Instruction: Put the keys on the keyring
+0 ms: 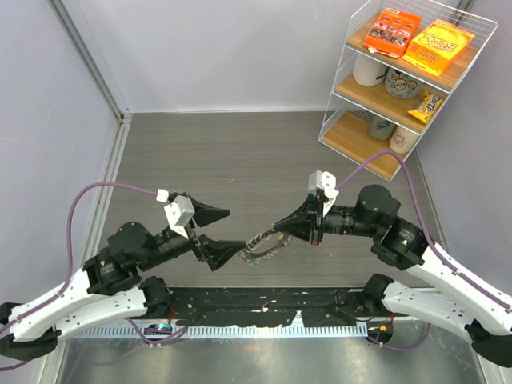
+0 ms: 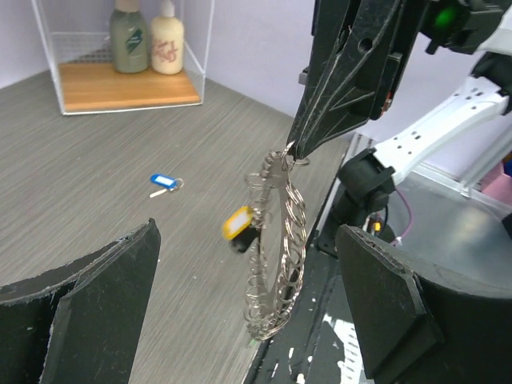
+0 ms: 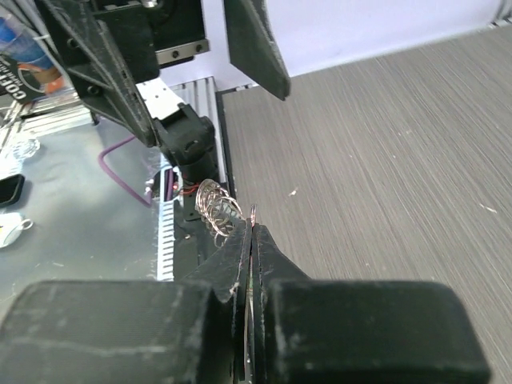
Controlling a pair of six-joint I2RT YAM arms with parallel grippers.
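Observation:
My right gripper is shut on the top of the keyring, a thin metal ring fringed with many small silvery rings, and holds it hanging above the table's near edge. In the left wrist view the keyring hangs edge-on below the right gripper's tip, with a yellow tag on its left side. My left gripper is open and empty, its fingers standing either side of the ring without touching it. A blue-tagged key lies on the table beyond. In the right wrist view the shut jaws pinch the ring wire.
A white wire shelf with snack boxes, cups and bottles stands at the back right; it also shows in the left wrist view. A black and metal rail runs along the near edge. Grey walls close in the left and back.

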